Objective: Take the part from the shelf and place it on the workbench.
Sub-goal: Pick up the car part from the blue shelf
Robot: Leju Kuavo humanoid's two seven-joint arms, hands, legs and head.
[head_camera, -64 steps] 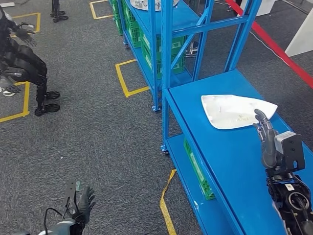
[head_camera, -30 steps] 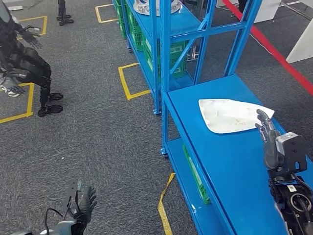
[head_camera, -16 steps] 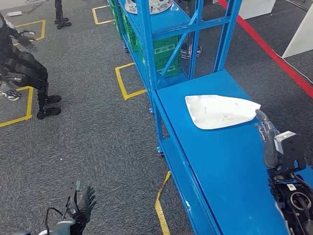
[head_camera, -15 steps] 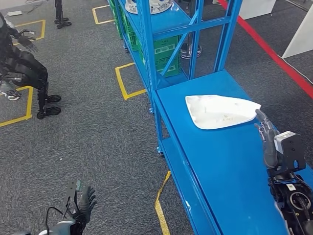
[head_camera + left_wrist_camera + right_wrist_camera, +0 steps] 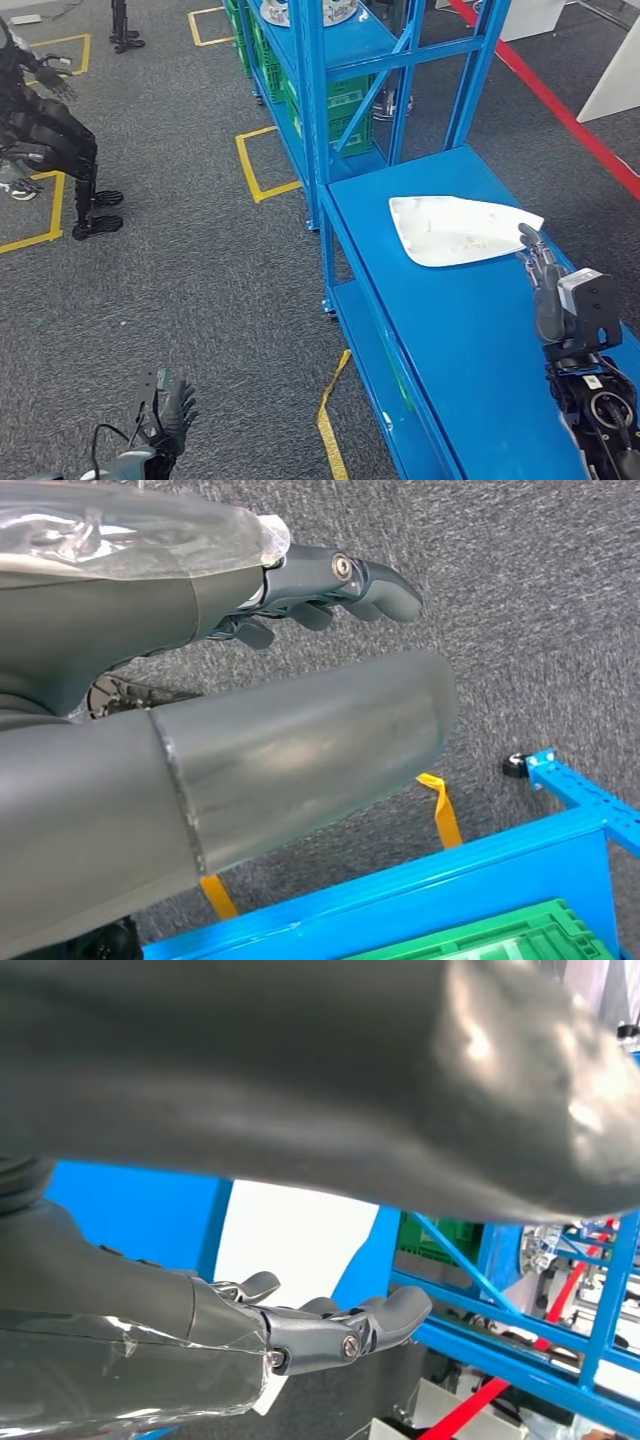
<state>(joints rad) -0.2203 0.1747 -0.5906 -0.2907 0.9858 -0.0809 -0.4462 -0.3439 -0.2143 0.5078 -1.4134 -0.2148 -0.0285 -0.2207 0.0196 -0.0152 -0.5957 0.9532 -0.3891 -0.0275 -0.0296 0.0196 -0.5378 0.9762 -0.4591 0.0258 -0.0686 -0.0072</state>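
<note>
Place: a robot test hall or workshop floor.
Floor: grey carpet with yellow tape squares left of the blue shelving, and a red line to its right.
Furniture: blue metal workbench just in front of the shelving; green crates on its lower levels.
Others: a dark humanoid robot well left of it.

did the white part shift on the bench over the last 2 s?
No. The white part keeps the same spot on the blue workbench, equally far from its far edge. The whole head view shifted, so the camera moved. The right hand hovers at its tip.
</note>
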